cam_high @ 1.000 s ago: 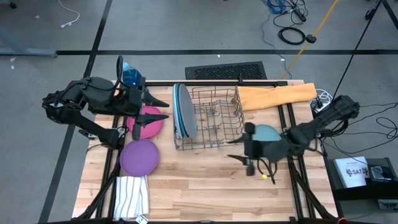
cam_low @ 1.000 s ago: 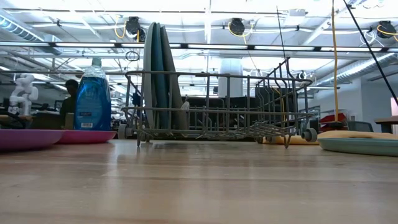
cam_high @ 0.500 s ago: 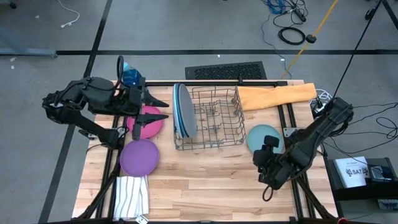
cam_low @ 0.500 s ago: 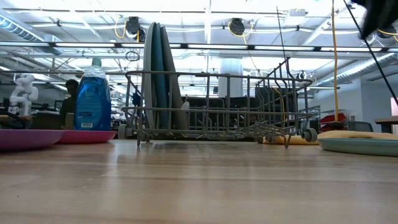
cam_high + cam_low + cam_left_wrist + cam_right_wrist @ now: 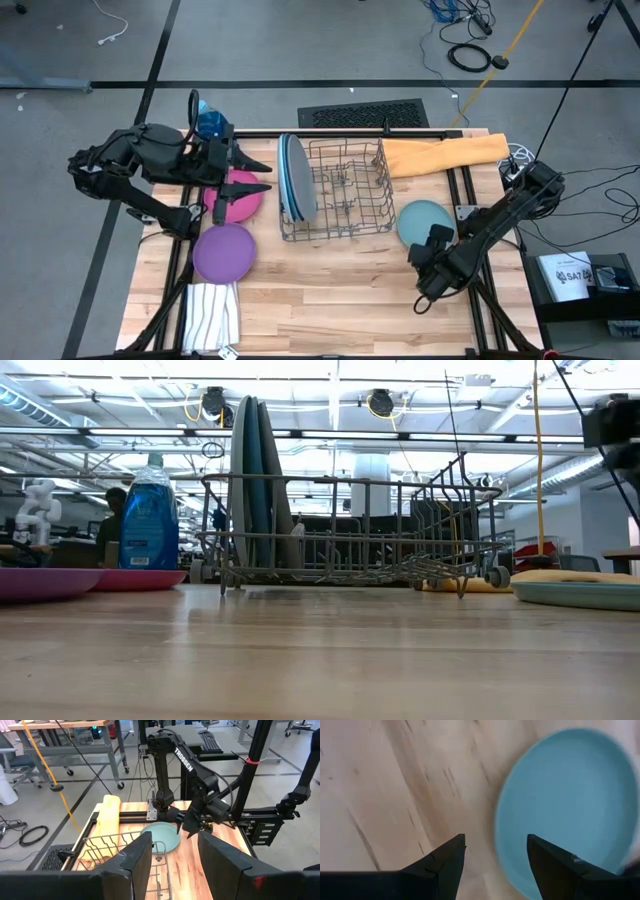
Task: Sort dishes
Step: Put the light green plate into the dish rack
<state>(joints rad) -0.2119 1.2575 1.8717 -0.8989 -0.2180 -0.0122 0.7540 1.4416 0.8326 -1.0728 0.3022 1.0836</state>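
Plates: three large ones (image 5: 296, 178) stand upright at the wire dish rack's (image 5: 345, 195) left end; magenta plate (image 5: 240, 195), purple plate (image 5: 223, 252) and pale teal plate (image 5: 424, 221) lie flat on the wooden surface (image 5: 330, 300). Left end effector (image 5: 258, 175) hovers over the magenta plate, fingers apart, empty. Right end effector (image 5: 428, 288) sits beside the teal plate, fingers apart, empty. Blue soap bottle (image 5: 149, 515), orange cloth (image 5: 445, 153), striped cloth (image 5: 212, 316) on surface. Grey floor, cables (image 5: 470, 55), open workshop behind.
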